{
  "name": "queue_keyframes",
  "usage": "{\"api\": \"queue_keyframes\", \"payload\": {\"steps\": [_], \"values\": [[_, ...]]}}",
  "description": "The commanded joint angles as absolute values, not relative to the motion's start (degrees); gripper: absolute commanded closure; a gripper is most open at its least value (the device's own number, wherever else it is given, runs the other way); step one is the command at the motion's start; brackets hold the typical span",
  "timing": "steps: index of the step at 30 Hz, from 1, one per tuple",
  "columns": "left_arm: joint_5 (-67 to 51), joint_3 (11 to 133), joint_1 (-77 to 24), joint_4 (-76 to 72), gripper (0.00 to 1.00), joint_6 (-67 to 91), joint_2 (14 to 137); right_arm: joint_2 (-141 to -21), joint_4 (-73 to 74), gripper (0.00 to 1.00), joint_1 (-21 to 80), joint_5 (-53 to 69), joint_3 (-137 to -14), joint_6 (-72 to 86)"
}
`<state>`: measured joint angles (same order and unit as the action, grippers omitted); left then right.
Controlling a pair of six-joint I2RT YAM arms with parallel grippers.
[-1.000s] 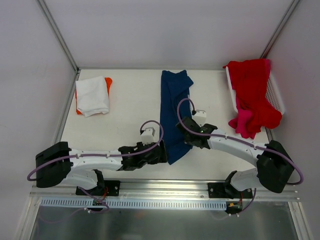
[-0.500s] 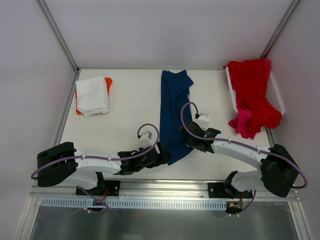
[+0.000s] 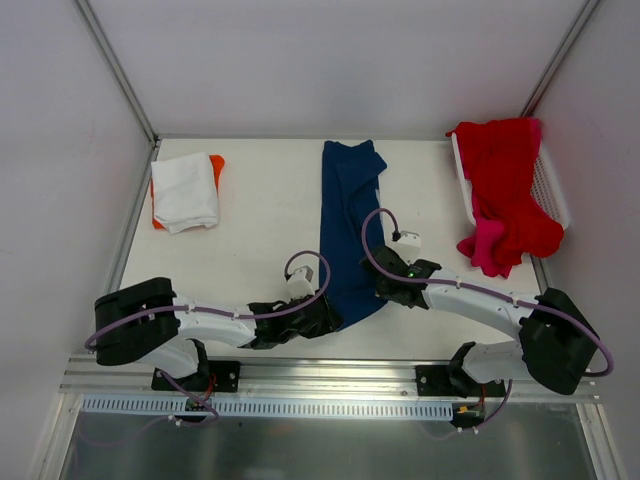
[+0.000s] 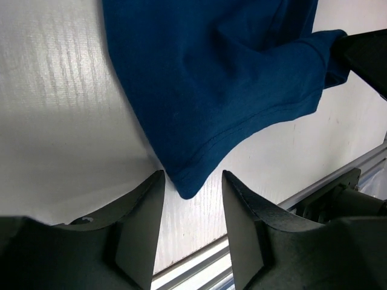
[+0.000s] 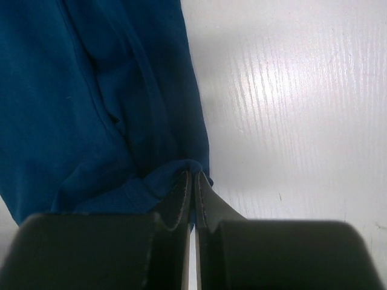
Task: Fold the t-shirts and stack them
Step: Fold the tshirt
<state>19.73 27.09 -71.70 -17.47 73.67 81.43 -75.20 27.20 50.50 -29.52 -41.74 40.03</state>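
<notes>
The navy t-shirt (image 3: 348, 220) lies as a long strip down the desk (image 3: 260, 250), and both claws sit at its near hem, probably to fold that end away. The right claw (image 5: 194, 178) is pinched tight on its near right corner, while the left claw (image 4: 193, 176) stands half-spread astride its near left corner, gripping nothing. Only the wrist views show that pinch and gap; only the top view shows the folded white t-shirt (image 3: 185, 190) well left of it.
</notes>
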Motion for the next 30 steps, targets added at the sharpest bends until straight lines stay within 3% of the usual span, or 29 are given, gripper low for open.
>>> {"api": "queue_keyframes", "payload": {"steps": [1, 2, 8, 11, 15, 30], "values": [[18.5, 29.2, -72.4, -18.9, 0.58, 73.8, 82.6, -74.4, 26.8, 1.00, 50.4, -30.1, -41.1, 41.1], [18.7, 29.4, -72.4, -19.0, 0.65, 73.6, 82.9, -74.5, 26.7, 0.99, 50.4, -30.1, -41.1, 41.1], [19.0, 30.4, -72.4, -18.4, 0.69, 72.6, 84.3, -75.2, 26.5, 1.00, 50.4, -30.0, -41.1, 41.2], [18.9, 30.8, -72.3, -18.4, 0.78, 72.0, 85.0, -75.6, 26.3, 0.99, 50.4, -29.7, -41.1, 41.1], [19.6, 32.4, -72.3, -14.7, 1.00, 70.5, 84.7, -75.8, 26.0, 0.99, 50.4, -29.5, -41.0, 41.1], [24.1, 37.7, -72.4, -1.9, 1.00, 62.6, 75.5, -70.4, 30.8, 0.99, 51.1, -29.4, -45.4, 39.9]]}}
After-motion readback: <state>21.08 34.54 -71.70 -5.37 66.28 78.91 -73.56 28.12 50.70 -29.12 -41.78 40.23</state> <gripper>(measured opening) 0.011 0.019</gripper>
